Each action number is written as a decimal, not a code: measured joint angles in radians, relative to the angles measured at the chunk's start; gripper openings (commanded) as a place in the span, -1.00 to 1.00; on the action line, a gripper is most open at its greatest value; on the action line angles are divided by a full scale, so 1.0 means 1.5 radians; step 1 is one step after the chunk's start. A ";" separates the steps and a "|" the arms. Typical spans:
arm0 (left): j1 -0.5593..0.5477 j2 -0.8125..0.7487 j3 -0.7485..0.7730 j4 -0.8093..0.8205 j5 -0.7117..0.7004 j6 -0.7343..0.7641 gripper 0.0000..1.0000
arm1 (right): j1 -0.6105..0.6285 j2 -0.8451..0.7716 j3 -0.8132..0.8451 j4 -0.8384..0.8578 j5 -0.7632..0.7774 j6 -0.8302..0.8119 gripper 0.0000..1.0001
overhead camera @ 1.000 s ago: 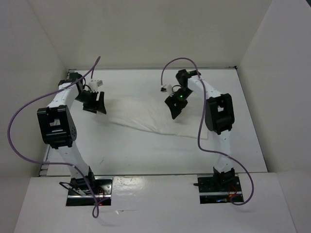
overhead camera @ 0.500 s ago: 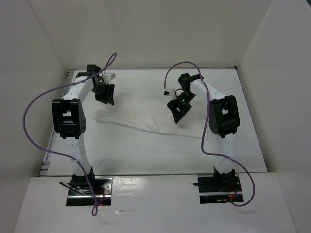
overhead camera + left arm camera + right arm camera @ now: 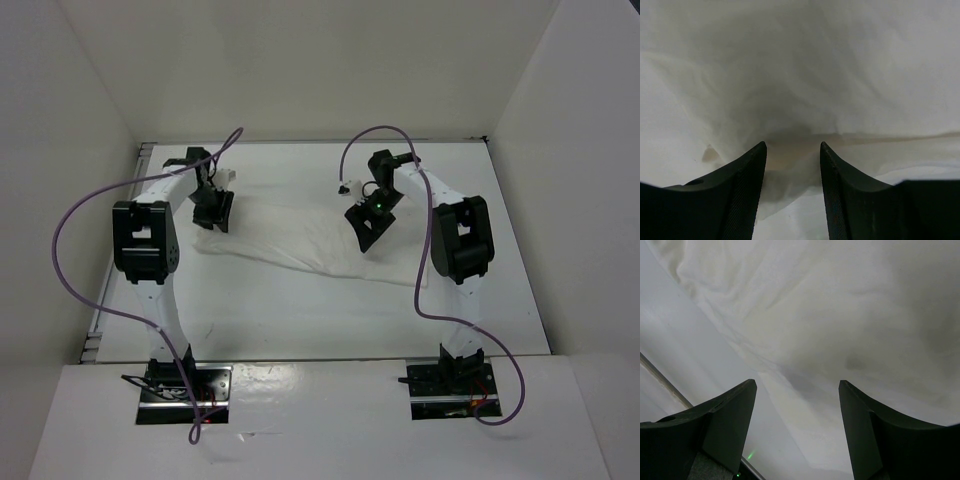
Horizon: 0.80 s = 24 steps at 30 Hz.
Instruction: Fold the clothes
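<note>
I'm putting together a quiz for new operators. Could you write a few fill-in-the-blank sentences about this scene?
1. The garment lying on the table is ___ in colour.
2. In the top view, the left hand is at the garment's ___ end.
3. The cable looping off each arm is ___.
Missing words: white; left; purple.
</note>
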 measured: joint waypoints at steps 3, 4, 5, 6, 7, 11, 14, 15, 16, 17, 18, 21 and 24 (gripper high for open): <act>0.000 0.000 -0.035 -0.010 -0.010 -0.001 0.08 | 0.000 0.000 0.000 0.002 -0.001 0.000 0.50; 0.000 -0.001 -0.044 -0.014 -0.012 -0.001 0.08 | 0.000 0.000 0.000 0.002 -0.001 0.000 0.50; 0.000 -0.001 -0.050 -0.021 -0.015 -0.001 0.08 | 0.000 0.000 0.000 0.002 -0.002 0.000 0.50; 0.000 -0.004 -0.054 -0.024 -0.018 -0.001 0.08 | 0.000 0.000 0.000 0.002 -0.002 0.000 0.50; 0.000 -0.010 -0.058 -0.027 -0.021 -0.001 0.08 | 0.000 0.000 0.001 0.002 -0.002 0.000 0.50; 0.000 -0.051 -0.083 -0.052 -0.030 -0.001 0.08 | 0.000 0.000 0.001 0.002 -0.002 0.000 0.50; 0.000 -0.089 -0.102 -0.072 -0.031 0.001 0.08 | 0.000 0.000 0.002 0.002 -0.002 0.000 0.50; 0.000 -0.100 -0.110 -0.077 -0.031 0.001 0.08 | 0.000 0.001 0.005 0.001 -0.002 0.000 0.50; 0.000 -0.111 -0.120 -0.082 -0.032 0.001 0.08 | 0.000 0.001 0.007 0.002 -0.003 0.000 0.50; 0.000 -0.120 -0.130 -0.087 -0.032 0.002 0.08 | 0.000 0.001 0.010 0.001 -0.004 0.000 0.50; 0.000 -0.127 -0.142 -0.090 -0.032 0.002 0.08 | 0.000 0.001 0.014 0.001 -0.005 0.000 0.50; 0.000 -0.135 -0.176 -0.099 -0.033 0.003 0.08 | 0.000 0.001 0.023 0.001 -0.008 -0.001 0.50; 0.000 -0.135 -0.215 -0.102 -0.039 0.003 0.08 | 0.000 0.002 0.027 0.001 -0.011 -0.001 0.50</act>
